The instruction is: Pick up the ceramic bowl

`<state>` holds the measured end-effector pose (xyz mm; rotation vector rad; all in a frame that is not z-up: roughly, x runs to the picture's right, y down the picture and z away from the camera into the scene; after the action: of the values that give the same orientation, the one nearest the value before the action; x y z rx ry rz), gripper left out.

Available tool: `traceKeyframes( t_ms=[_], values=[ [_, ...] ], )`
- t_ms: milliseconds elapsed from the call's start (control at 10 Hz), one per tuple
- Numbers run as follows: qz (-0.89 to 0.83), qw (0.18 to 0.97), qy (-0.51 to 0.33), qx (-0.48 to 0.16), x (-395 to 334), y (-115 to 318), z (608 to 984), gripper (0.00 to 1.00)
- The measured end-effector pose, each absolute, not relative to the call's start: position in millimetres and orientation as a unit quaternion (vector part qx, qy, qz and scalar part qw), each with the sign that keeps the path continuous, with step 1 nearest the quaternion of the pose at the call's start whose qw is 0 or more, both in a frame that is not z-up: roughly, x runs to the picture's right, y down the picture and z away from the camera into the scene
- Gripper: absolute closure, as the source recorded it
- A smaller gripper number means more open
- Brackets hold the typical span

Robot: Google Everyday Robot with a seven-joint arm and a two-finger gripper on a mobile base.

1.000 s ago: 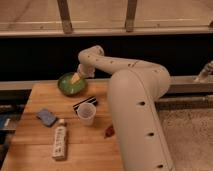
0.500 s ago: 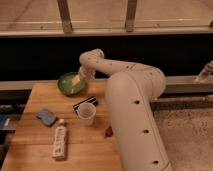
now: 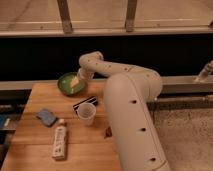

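Where the round glossy green ceramic bowl (image 3: pixel 67 83) sits by the far edge of the wooden desk (image 3: pixel 44 100), the tool (image 3: pixel 76 81) hangs over its right side, grip impossible to tell, bare wood lying leftward.

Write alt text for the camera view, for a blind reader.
A white robot arm reaches over a wooden table, its gripper at the green ceramic bowl. A plastic cup, blue sponge and white bottle sit nearer the camera.

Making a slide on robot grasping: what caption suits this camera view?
Robot arm extends over a wooden table, its gripper at the green bowl, with a cup, sponge and bottle nearby.
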<state>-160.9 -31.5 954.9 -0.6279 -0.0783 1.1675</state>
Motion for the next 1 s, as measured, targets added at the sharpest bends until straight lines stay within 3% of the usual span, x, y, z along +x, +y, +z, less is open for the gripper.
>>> traceKeyframes(
  t_ms=[1000],
  values=[
    [0.541,0.774,-0.029,-0.327,-184,-16,991,0.2]
  ],
)
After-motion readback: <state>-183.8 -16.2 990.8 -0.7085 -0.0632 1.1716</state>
